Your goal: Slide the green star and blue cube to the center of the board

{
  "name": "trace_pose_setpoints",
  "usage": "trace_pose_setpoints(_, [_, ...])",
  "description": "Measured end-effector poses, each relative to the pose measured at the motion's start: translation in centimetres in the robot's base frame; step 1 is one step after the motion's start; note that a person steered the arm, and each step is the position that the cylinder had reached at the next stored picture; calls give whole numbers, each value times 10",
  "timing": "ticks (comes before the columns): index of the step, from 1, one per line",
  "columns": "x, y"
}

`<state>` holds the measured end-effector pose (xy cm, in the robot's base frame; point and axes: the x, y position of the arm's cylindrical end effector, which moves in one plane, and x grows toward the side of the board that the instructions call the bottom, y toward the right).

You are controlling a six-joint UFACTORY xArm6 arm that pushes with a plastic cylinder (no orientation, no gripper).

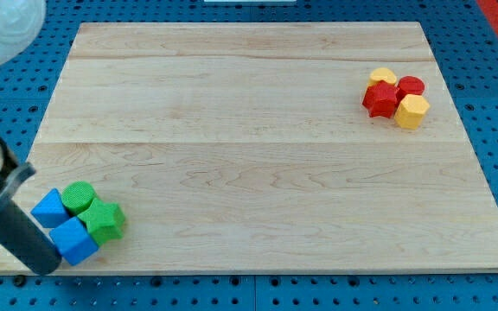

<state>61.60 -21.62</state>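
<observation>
The green star lies near the board's bottom left corner. The blue cube touches its left lower side. A green cylinder and a second blue block sit just above them in the same cluster. My tip rests at the bottom left, just left of and below the blue cube, close to it or touching it. The dark rod rises from there up to the view's left edge.
A cluster of two red blocks and two yellow blocks sits at the board's upper right. The wooden board lies on a blue pegboard; its bottom edge is just below my tip.
</observation>
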Motion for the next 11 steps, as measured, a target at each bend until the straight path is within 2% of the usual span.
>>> trace_pose_setpoints(2, [-33,38])
trace_pose_setpoints(4, [-86,61])
trace_pose_setpoints(6, [-127,118])
trace_pose_setpoints(8, [-185,147])
trace_pose_setpoints(9, [-185,116])
trace_pose_setpoints(10, [-164,109])
trace_pose_setpoints(11, [-137,161])
